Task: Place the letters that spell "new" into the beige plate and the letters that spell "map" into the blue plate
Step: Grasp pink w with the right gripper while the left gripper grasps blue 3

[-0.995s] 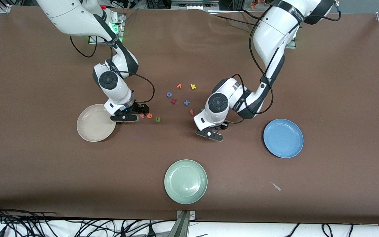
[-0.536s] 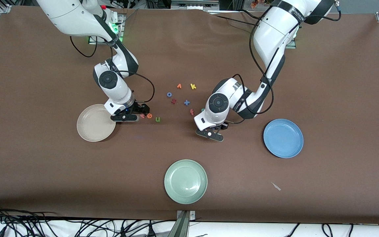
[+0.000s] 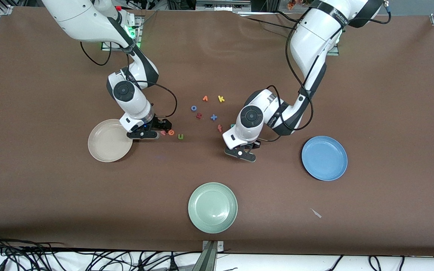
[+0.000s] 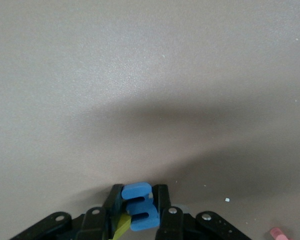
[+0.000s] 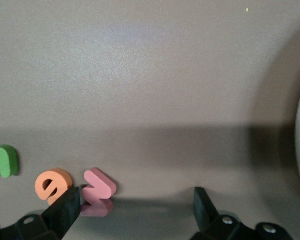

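The only readable signs are the foam letters (image 3: 205,113) themselves

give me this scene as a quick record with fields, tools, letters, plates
left tool: closing on the blue m, a yellow letter beside it
right tool: open, low at the table, pink w by one finger
orange e: beside the w
green n: beside the e
beige plate: no letters in it, next to the right tool
blue plate: no letters in it
pale green plate: nearest the front camera
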Controlling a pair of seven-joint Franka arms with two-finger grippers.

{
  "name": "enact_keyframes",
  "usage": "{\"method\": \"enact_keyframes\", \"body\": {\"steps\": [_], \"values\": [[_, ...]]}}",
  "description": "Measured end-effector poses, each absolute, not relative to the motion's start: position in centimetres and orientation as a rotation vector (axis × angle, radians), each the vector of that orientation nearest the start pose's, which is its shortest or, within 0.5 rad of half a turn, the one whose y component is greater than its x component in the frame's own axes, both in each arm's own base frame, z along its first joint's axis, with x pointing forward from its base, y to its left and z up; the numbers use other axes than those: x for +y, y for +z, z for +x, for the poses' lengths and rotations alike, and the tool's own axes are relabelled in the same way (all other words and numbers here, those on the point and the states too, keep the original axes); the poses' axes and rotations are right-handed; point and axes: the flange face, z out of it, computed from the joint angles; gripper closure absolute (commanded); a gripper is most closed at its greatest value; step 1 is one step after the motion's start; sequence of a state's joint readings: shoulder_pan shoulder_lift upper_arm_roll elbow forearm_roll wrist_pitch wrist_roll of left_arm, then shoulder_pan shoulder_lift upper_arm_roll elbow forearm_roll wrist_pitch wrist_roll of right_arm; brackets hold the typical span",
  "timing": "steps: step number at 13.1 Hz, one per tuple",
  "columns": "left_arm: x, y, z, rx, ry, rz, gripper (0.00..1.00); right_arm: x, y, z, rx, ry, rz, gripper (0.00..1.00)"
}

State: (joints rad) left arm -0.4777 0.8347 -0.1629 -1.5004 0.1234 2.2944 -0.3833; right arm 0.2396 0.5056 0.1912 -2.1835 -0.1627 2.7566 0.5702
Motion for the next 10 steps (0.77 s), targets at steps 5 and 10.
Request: {"method": "enact_keyframes", "body": {"steps": [5,10], "values": [[-40.7,17.7,58.2,0.453,0.057,-3.121,0.95,24.6,16.2,51.4,0.031,-0.104,-3.072,0.02],[-40.1,27.0,59.8,0.43,0.175,-3.044,0.96,25.1,15.6,51.7,0.018,-0.102,-3.069,0.15]]}}
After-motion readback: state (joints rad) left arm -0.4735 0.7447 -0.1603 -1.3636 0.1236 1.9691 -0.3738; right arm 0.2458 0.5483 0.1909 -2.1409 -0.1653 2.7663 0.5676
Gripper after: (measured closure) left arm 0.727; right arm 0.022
